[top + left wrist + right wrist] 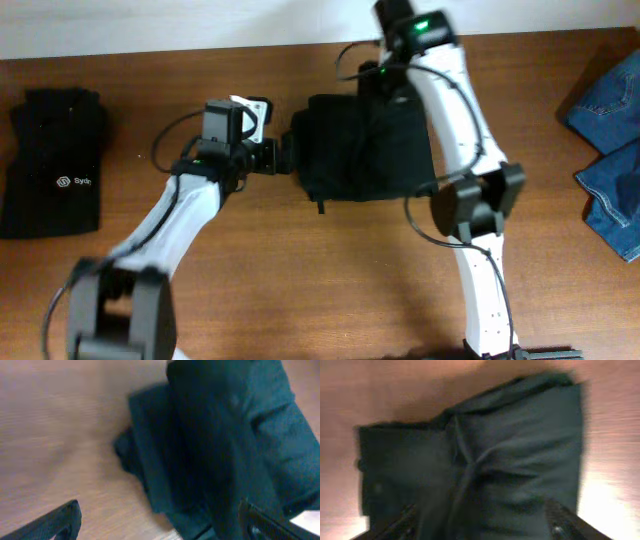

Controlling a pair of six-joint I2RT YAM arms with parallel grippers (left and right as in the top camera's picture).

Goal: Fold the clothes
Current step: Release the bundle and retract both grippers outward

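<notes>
The clothes are black trousers (365, 150) folded into a thick square bundle in the middle of the wooden table. My left gripper (287, 155) sits at the bundle's left edge. In the left wrist view the left gripper (160, 527) is open wide: one finger (60, 520) is over bare wood, the other (265, 522) over the layered black cloth (225, 435). My right gripper (385, 85) hovers at the bundle's far edge. In the right wrist view the right gripper (480, 527) is open, its fingers (565, 522) spread above the creased cloth (510, 450) with nothing pinched between them.
A folded black top with a small white logo (55, 165) lies at the table's left end. Blue denim jeans (610, 120) lie at the right edge. The table's far edge (200, 52) runs just behind the right arm.
</notes>
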